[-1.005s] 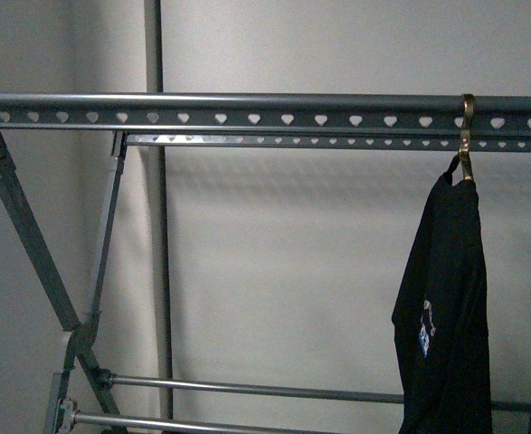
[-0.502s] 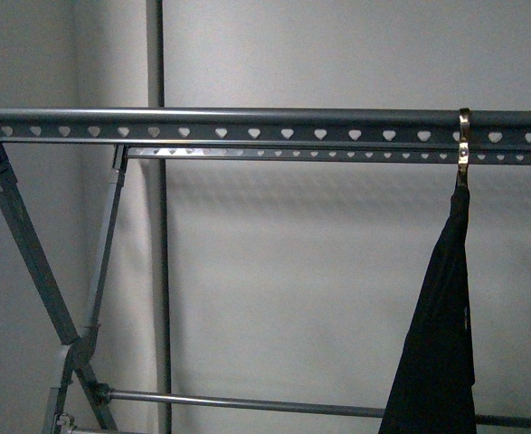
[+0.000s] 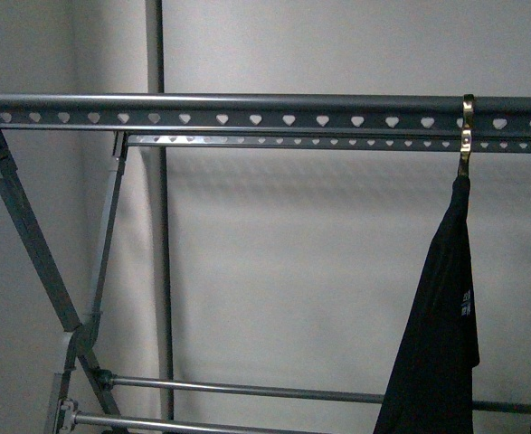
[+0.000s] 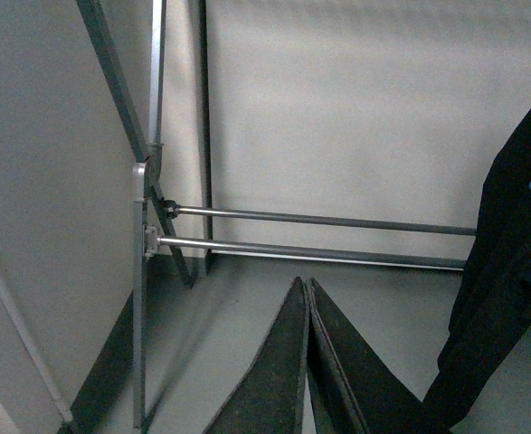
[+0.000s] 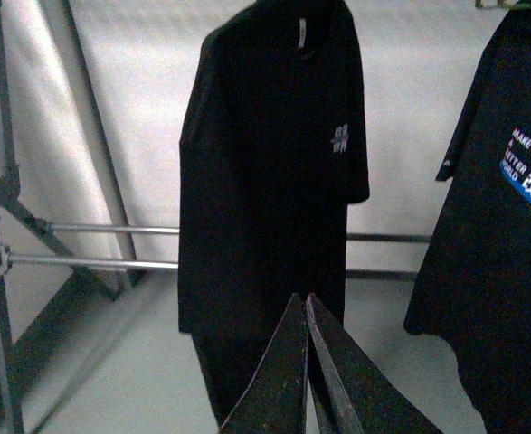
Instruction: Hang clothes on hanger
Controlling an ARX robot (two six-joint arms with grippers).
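Swinging on its brass hook (image 3: pixel 466 136), the black T-shirt (image 3: pixel 439 344) has turned edge-on under the grey rack's rail (image 3: pixel 247 110). Left gripper (image 4: pixel 305 287) and right gripper (image 5: pixel 305 303) are both clenched, empty; hanging looks done.

Bare indoor room: plain white wall (image 3: pixel 337 271), grey drying rack (image 3: pixel 247 108)

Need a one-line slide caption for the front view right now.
Black T-shirt hangs from a gold hook on the grey rack's heart-holed top rail; no claw in view.
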